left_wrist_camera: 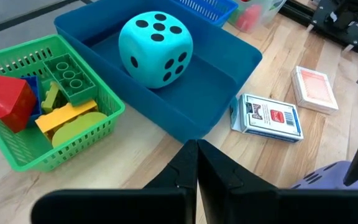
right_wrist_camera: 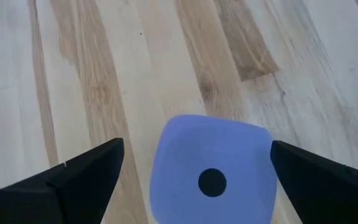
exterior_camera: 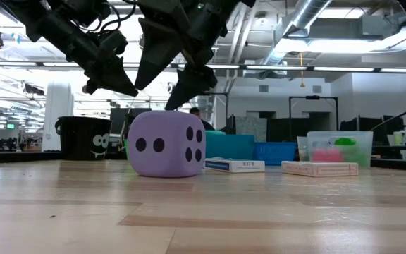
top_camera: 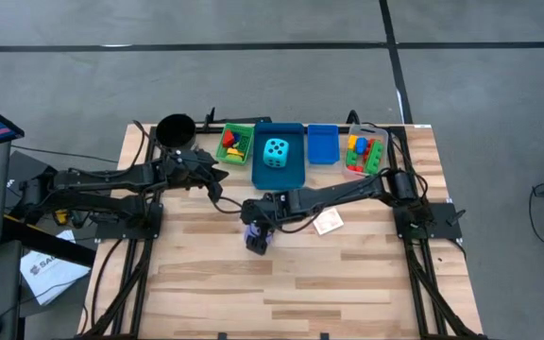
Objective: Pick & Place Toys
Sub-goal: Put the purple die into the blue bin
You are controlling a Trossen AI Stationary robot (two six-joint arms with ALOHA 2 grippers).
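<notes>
A purple die rests on the wooden table, a one-dot face up in the right wrist view. My right gripper is open just above it, one finger out to each side, touching nothing; the low view shows its tips over the die. My left gripper is shut and empty, above the table near the green basket. A cyan dotted die sits in the blue bin. Two card boxes lie on the table.
The green basket holds red, yellow, green and blue bricks. A small blue bin and a clear bin of bricks stand along the far edge, and a black cup at far left. The near half of the table is bare wood.
</notes>
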